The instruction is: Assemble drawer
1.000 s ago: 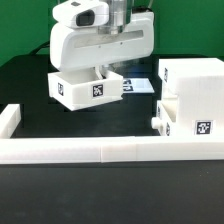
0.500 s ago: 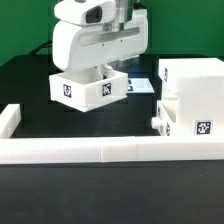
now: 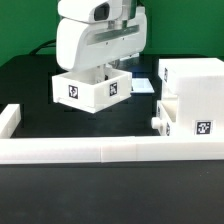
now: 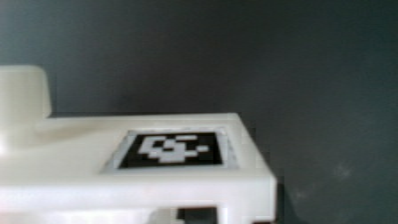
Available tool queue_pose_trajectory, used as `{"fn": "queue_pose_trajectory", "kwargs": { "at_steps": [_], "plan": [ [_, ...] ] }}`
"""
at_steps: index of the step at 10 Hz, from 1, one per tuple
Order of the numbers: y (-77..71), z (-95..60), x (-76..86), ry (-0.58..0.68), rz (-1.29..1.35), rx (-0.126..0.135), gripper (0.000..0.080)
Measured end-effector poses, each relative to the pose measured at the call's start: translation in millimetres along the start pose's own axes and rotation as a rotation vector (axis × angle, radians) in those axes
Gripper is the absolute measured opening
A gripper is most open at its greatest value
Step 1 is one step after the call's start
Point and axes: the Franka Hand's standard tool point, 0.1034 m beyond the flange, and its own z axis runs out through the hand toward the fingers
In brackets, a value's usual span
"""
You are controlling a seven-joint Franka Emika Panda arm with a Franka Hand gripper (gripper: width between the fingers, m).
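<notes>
Two trays (image 3: 92,90) (both tagged), one casing (image 3: 195,75), one rail (image 3: 90,150).

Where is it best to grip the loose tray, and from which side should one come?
Grip one thin upright wall of the loose tray from above: its open top faces up, so one finger goes inside, one outside.

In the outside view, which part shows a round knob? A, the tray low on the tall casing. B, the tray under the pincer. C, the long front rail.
A: the knob juts from the tray set low in the casing; the other tray shows only tags.
</notes>
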Motion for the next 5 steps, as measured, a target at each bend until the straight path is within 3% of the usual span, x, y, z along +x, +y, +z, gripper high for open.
{"fn": "queue_pose_trajectory", "kwargs": {
  "at_steps": [3, 5],
  "plan": [
    [11.7, -8.8, 9.6, -0.013, -0.321, -0.027, 0.0042],
    [20.1, -14.8, 28.0, -0.025, -0.481, -0.04, 0.0042]
  ]
}}
